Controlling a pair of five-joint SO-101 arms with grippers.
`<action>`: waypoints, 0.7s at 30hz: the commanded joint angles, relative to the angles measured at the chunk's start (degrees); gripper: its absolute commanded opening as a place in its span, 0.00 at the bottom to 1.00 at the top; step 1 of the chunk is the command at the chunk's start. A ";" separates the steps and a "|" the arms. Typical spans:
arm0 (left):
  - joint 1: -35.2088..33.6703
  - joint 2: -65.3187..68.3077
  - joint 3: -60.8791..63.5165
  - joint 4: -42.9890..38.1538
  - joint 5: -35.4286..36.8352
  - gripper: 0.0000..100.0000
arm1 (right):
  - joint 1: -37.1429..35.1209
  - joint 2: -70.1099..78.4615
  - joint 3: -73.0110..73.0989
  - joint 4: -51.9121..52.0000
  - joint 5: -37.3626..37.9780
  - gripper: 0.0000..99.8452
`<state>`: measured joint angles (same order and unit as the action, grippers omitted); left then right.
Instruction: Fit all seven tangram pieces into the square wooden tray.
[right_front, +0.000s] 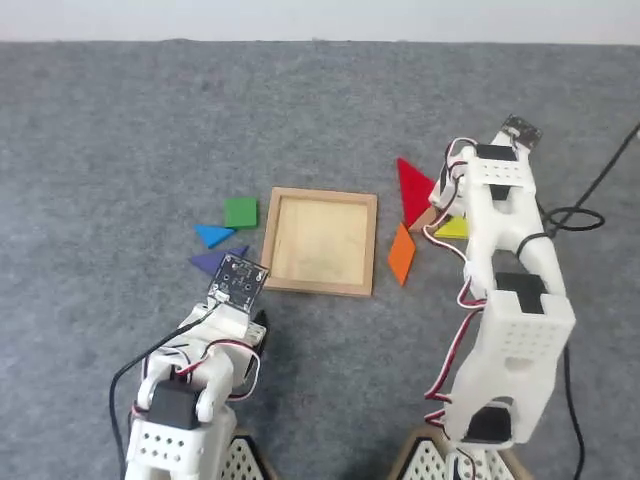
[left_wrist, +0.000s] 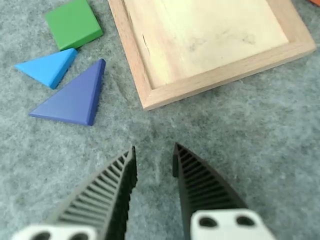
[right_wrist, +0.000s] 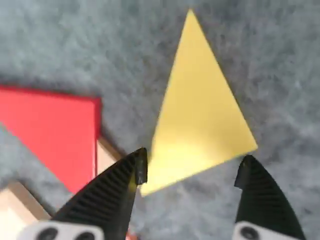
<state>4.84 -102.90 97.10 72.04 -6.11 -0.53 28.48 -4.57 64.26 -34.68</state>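
Right wrist view | right claw (right_wrist: 193, 164) released over yellow triangle (right_wrist: 200, 110), apex pointing away | left claw (left_wrist: 154, 150) released

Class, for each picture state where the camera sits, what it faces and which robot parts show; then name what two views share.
High view: fixed above the table, looking down on the tray, left arm and right arm.
Left wrist view: on the left arm, looking past the open left gripper at the tray corner and green square.
Right wrist view: on the right arm, looking past the open right gripper at the yellow triangle.
Shared: high and left wrist views show the tray and green square.
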 joint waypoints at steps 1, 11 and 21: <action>-0.35 -0.97 -0.66 0.18 0.53 0.12 | 0.84 -2.51 -0.35 -4.79 -1.93 0.29; -0.35 -0.97 -0.66 0.18 0.53 0.12 | 6.37 1.71 -0.44 -12.35 -2.11 0.29; -0.35 -0.97 -0.66 0.18 0.53 0.12 | 4.70 2.86 -1.05 -9.27 2.73 0.29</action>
<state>4.84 -102.90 97.10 72.04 -6.11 4.48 31.12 -4.66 54.07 -33.36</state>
